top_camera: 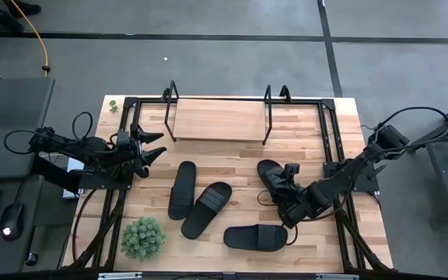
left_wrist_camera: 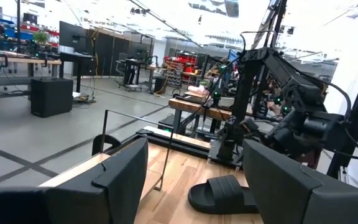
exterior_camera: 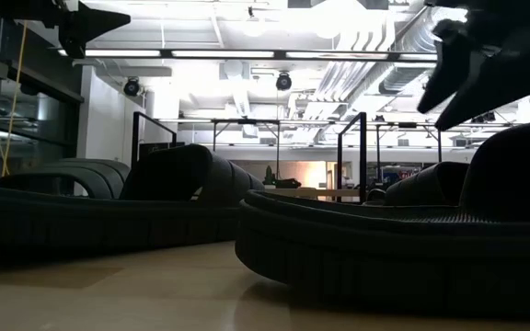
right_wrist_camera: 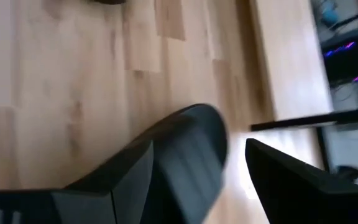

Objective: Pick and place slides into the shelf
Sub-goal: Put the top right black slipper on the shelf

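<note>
Four black slides lie flat on their soles on the wooden table: two side by side in the middle (top_camera: 182, 189) (top_camera: 207, 208), one at the near right (top_camera: 257, 236) and one farther back on the right (top_camera: 273, 177). The shelf (top_camera: 216, 120), a light board between black wire end frames, stands at the far middle. My right gripper (top_camera: 288, 218) hangs open and slanted down over the farther-back right-hand slide. In its wrist view a slide's rounded end (right_wrist_camera: 191, 155) shows between the open fingers, and I see no touch. My left gripper (top_camera: 150, 152) waits open at the table's left, above the top.
A small green plant (top_camera: 143, 237) stands at the near left corner. A black metal frame (top_camera: 329, 148) runs along the table's sides. Bare wood lies between the slides and the shelf. The room beyond holds benches and equipment.
</note>
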Motion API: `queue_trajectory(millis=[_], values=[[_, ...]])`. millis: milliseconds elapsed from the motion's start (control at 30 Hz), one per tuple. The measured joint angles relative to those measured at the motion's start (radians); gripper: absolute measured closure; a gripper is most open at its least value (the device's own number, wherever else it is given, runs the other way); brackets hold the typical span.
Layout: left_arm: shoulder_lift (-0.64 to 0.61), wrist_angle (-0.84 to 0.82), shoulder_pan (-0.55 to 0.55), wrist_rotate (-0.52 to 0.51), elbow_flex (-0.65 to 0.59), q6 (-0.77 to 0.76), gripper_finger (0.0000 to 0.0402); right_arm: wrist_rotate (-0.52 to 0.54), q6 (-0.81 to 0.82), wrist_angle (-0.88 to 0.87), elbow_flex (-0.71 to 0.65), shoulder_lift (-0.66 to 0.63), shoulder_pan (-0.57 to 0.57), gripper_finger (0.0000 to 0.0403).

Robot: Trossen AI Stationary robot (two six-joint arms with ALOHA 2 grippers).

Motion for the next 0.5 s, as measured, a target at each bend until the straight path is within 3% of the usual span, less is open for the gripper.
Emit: queue_trajectory(millis=[500], values=[[0.0, 0.0, 0.0, 0.0, 0.0, -0.003, 0.0156, 0.013, 0.03, 0.033, 0.0, 0.0, 0.067, 0.0155]])
